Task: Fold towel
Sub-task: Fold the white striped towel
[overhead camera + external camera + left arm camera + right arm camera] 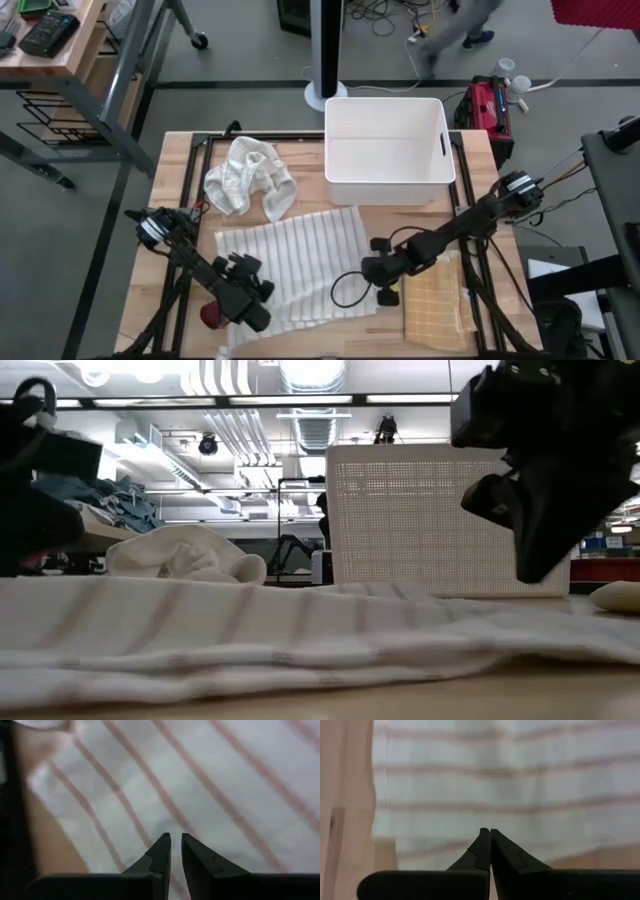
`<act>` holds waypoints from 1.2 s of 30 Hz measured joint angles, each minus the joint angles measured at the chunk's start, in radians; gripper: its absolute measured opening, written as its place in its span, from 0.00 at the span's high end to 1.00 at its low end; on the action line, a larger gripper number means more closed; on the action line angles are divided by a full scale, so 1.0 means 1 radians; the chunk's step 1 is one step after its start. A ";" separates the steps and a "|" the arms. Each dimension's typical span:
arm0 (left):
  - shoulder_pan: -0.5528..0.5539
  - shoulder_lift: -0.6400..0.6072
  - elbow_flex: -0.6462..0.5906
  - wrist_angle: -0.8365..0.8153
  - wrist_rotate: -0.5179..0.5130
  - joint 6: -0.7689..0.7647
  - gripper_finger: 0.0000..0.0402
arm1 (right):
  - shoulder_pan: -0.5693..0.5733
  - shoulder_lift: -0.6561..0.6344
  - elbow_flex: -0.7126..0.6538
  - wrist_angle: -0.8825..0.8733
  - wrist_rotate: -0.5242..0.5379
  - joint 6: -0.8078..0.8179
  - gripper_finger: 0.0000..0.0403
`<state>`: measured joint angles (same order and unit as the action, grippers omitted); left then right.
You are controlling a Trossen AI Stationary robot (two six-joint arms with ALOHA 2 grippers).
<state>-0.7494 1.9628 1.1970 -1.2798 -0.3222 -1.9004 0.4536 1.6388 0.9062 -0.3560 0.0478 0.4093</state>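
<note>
On the wooden table point(170, 180) there are three cloths to count: one striped towel point(290, 260) spread flat mid-table, one crumpled white cloth point(250, 178) bunched behind it towards the left, and one folded yellow cloth point(437, 305) lying at the right front. One white bin point(388, 150) stands at the back, just beyond the towel's far edge. The striped towel lies with its long axis running left to right across the table, tilted a touch so its right end sits farther back, and its thin stripes run front to back. The left gripper point(255, 310) is down over the towel's left side, its fingers point(162, 852) a narrow slit apart with nothing visibly between them, stripes blurred just ahead of the tips. The right gripper point(375, 272) sits at the towel's right edge, fingers point(492, 847) pressed fully together, gripping nothing that shows. A dark cable loop point(347, 290) lies on the towel near it. Something small and red point(211, 316) peeks out beside the left arm, too hidden to name. From table height the towel's near folds fill the foreground, and the arms are only dark, cut-off shapes at the sides. Part of the towel's left side is covered by the left arm from above.
</note>
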 joint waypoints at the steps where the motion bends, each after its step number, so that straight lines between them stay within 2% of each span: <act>1: 0.002 -0.004 0.002 -0.027 0.000 0.000 0.91 | 0.001 0.001 -0.003 -0.002 -0.003 0.000 1.00; 5: 0.006 -0.008 0.006 -0.028 -0.005 0.002 0.91 | -0.001 -0.001 -0.008 0.026 0.003 -0.041 1.00; 12: 0.009 -0.011 0.004 -0.014 -0.028 -0.010 0.91 | 0.029 -0.012 0.001 0.051 -0.076 -0.338 1.00; 15: 0.012 -0.011 0.004 -0.014 -0.036 -0.025 0.91 | 0.046 -0.006 0.000 0.059 -0.131 -0.387 1.00; 20: 0.016 -0.011 0.000 -0.010 -0.061 -0.028 0.91 | 0.082 0.001 0.000 0.084 -0.133 -0.436 0.99; 24: 0.017 -0.011 -0.002 0.014 -0.062 -0.028 0.91 | 0.102 0.001 0.001 0.104 -0.091 -0.446 0.92; 32: 0.019 -0.011 -0.009 0.031 -0.063 -0.032 0.91 | 0.131 0.017 0.001 0.172 -0.073 -0.471 0.67; 36: 0.019 -0.012 -0.021 0.054 -0.063 -0.046 0.91 | 0.147 0.072 0.001 0.242 -0.074 -0.467 0.61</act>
<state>-0.7307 1.9507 1.1758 -1.2263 -0.3855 -1.9469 0.6004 1.7108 0.9075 -0.1144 -0.0265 -0.0575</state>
